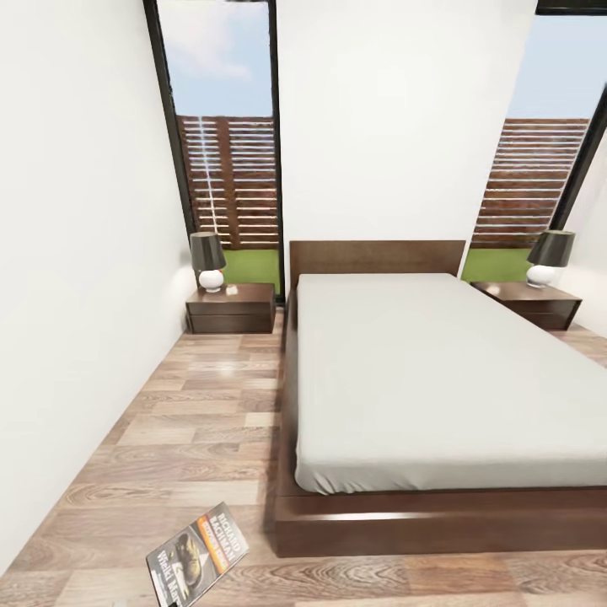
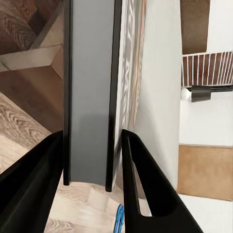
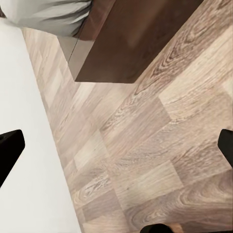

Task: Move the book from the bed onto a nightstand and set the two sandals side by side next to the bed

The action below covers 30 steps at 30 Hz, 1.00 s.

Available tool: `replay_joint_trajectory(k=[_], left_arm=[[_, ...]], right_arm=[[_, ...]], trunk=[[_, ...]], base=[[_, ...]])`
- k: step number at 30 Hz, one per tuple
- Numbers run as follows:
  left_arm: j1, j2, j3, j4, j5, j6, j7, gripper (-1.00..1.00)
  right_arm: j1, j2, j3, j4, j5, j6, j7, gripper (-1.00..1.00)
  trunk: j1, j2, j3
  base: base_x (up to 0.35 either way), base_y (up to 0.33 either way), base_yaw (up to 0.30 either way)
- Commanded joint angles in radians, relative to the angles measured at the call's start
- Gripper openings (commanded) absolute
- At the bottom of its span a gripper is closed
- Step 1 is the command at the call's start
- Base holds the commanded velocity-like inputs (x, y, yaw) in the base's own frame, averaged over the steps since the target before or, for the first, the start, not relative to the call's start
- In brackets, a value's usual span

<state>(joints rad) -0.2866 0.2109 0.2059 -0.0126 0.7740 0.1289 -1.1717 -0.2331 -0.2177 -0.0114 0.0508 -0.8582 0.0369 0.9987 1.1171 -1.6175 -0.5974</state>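
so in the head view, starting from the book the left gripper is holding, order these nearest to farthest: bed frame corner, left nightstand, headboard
1. bed frame corner, just right of the held book.
2. left nightstand, far up the floor by the window.
3. headboard, against the back wall.

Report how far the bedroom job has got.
Done: the book is off the bed, whose mattress lies bare. In hand: the left hand is shut on the book. Left: setting it on a nightstand, each now bearing a lamp, then the sandals. A sliver of blue shows below the book.
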Motion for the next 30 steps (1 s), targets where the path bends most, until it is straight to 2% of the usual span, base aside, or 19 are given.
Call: replay_joint_trajectory(k=[1, 9, 30], left_arm=[[0.000, 0.001, 0.007, 0.000, -0.003, 0.010, -0.003, -1.00], [0.001, 0.002, 0.007, 0.000, 0.000, 0.012, -0.004, -1.00], [0.001, 0.004, 0.007, 0.000, 0.001, 0.018, -0.002, -1.00]], right_arm=[[-0.001, 0.001, -0.001, 0.004, -0.004, 0.001, 0.002, 1.00], [0.003, 0.010, -0.001, 0.004, -0.007, -0.009, -0.004, 1.00], [0.005, 0.017, -0.001, 0.003, -0.008, -0.013, -0.006, 1.00]], trunk=[[0.000, -0.001, -0.001], [0.000, -0.001, -0.001], [0.000, -0.001, -0.001]], base=[[0.000, 0.052, -0.008], [0.000, 0.097, -0.003], [0.081, 0.223, 0.000]])
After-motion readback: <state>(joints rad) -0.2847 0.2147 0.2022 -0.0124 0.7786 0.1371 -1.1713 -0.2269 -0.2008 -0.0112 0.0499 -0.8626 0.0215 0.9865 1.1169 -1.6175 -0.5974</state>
